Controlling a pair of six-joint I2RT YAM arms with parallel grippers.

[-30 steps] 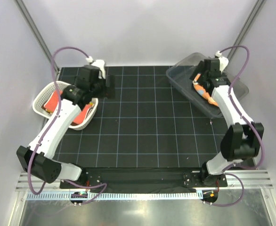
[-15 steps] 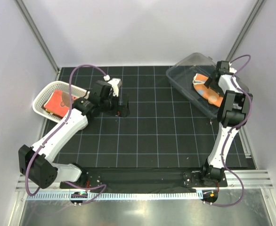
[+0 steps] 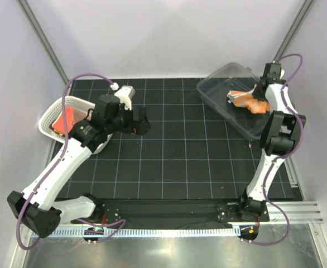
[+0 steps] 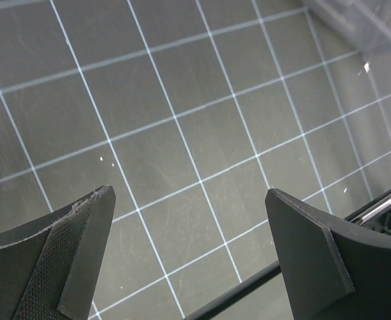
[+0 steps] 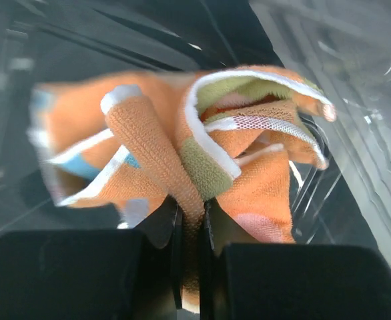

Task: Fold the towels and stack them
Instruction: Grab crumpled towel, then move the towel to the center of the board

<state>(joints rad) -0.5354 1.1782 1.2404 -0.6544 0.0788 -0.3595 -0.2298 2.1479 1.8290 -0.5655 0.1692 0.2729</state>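
Over at the left edge of the black gridded table mat (image 3: 174,162) sits the white mesh plastic basket (image 3: 47,121), red-orange cloth towels (image 3: 64,119) inside it. Far right corner: the clear rectangular plastic bin (image 3: 214,86), and in it, toward its right side, a bunched orange patterned cloth towel (image 3: 246,100).

The left gripper (image 4: 187,195) hangs with its jaws wide apart over the black gridded mat (image 4: 182,120), with the edge of a clear bin (image 4: 365,23) at one o'clock.
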